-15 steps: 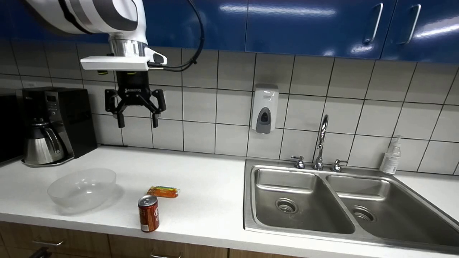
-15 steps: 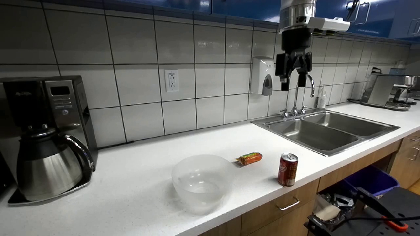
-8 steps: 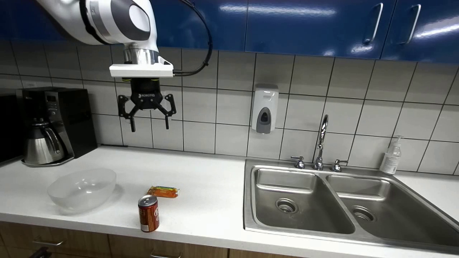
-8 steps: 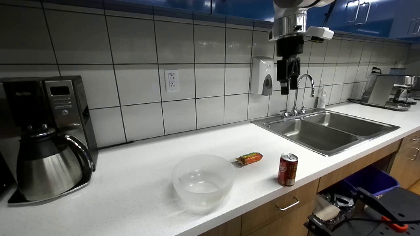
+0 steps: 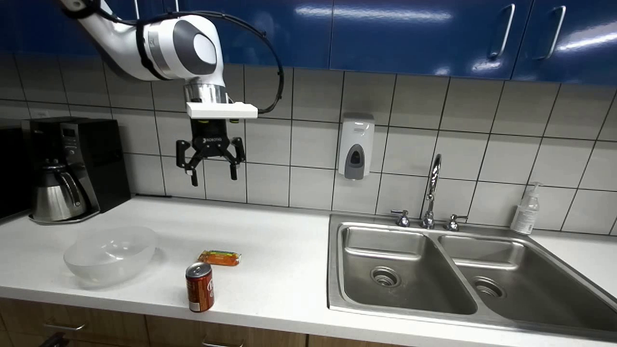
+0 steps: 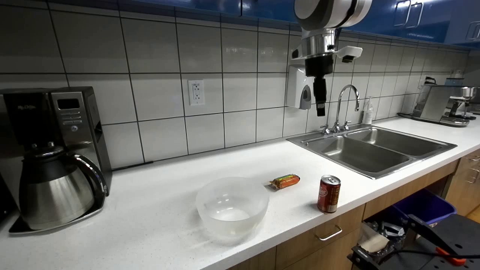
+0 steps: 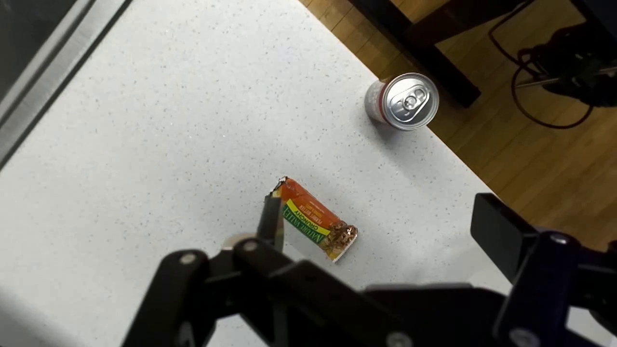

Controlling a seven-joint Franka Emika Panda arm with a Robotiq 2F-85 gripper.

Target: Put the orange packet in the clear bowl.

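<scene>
The orange packet lies flat on the white counter in both exterior views (image 5: 221, 259) (image 6: 286, 181). In the wrist view the packet (image 7: 311, 217) shows a green and yellow label, and one fingertip overlaps its end. The clear bowl stands upright on the counter in both exterior views (image 5: 103, 271) (image 6: 230, 227); nothing shows in it. My gripper (image 5: 214, 181) is open, empty and pointing down, high above the counter. It also shows edge-on in an exterior view (image 6: 320, 113). In the wrist view the fingers (image 7: 378, 212) are wide apart with counter and part of the packet in view between them.
A red drink can (image 5: 199, 287) stands upright near the counter's front edge, close to the packet. A coffee maker with a steel pot (image 6: 56, 191) is at one end. A double sink (image 5: 405, 270) lies at the other side. Blue cabinets (image 5: 385, 38) hang above.
The arm has swung sideways and sunk a little, from the coffee maker's side to above the packet's side. The wrist has turned. The gripper stayed open; packet, bowl and can have not moved.
</scene>
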